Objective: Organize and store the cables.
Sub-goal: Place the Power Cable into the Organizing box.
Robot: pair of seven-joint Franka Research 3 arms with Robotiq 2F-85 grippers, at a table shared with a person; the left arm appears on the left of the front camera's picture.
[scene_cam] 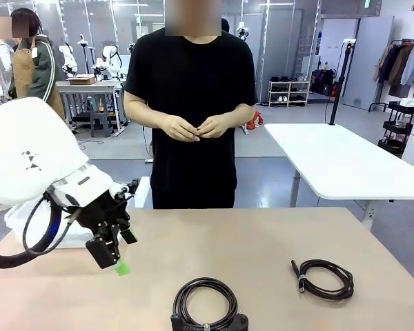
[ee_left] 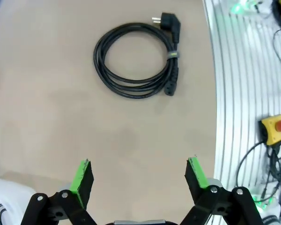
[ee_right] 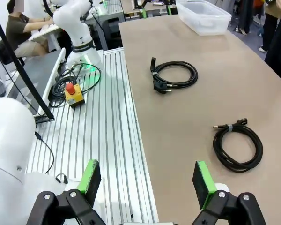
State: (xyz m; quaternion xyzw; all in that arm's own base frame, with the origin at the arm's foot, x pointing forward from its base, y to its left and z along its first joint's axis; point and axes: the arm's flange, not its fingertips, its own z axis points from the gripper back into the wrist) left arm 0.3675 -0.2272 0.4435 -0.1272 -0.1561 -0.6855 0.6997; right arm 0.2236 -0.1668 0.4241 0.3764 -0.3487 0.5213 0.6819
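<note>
plugged cable (scene_cam: pixel 205 303): laid on table (scene_cam: pixel 262 234), at robot-side edge | second cable (scene_cam: pixel 324 278): laid to its right | bin (ee_right: pixel 206 26): set at table's left

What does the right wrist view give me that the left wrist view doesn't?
Right wrist view: the thinner coiled cable lying nearer that camera, the clear bin at the table's far end, and the right gripper, open. Left wrist view: the left gripper, open above bare tabletop, and a cropped pale corner that may be the bin. Both: the coiled plug cable flat on the table, and the yellow stop button on the ribbed metal beside it.
</note>
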